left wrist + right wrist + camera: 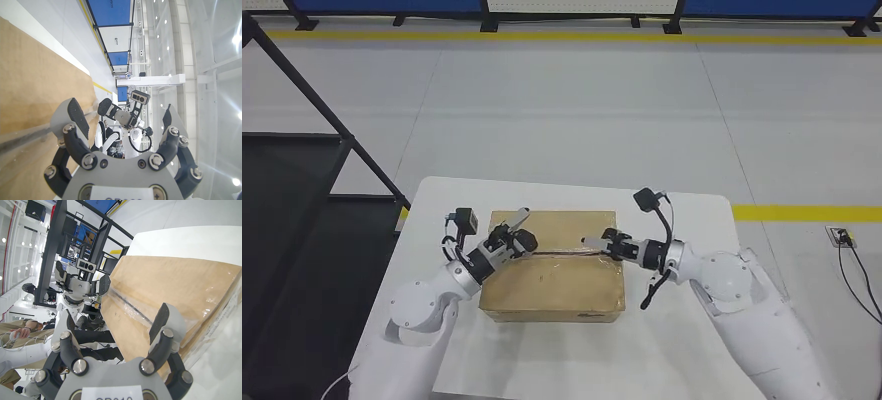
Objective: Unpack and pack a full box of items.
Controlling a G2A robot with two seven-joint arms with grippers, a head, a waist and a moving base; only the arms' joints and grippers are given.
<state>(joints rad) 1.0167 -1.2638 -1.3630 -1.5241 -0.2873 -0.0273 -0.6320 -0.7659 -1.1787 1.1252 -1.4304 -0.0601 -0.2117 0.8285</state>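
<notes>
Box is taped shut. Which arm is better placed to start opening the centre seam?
Near even, slight edge left. The left gripper and right gripper are open at opposite ends of the taped seam on the box. Left has a finger down at the seam end; right's looks just above it.

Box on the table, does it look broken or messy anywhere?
Nothing looks broken or spilled. The box sits flat with its flaps shut; only the clear tape along its middle seam looks a bit crinkled.
</notes>
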